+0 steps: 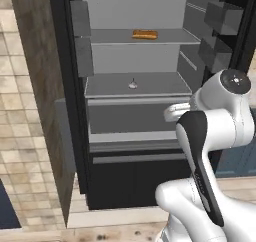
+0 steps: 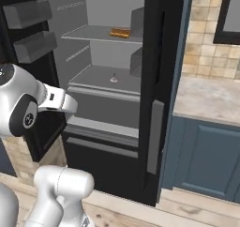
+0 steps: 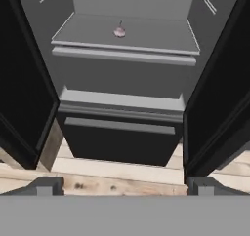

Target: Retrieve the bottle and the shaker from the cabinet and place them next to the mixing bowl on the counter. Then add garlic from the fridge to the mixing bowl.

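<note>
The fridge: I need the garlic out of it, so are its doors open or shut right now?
Open. Both fridge doors are swung aside, baring the grey shelves, with the garlic sitting on the middle one.

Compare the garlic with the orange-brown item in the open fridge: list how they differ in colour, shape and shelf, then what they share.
The garlic is whitish with a pink tinge; the orange-brown item is golden. The garlic is a small rounded bulb; the item is long and flat-lying. The garlic sits on the lower shelf, the item on the one above. Both lie alone on grey shelves in the fridge.
</note>
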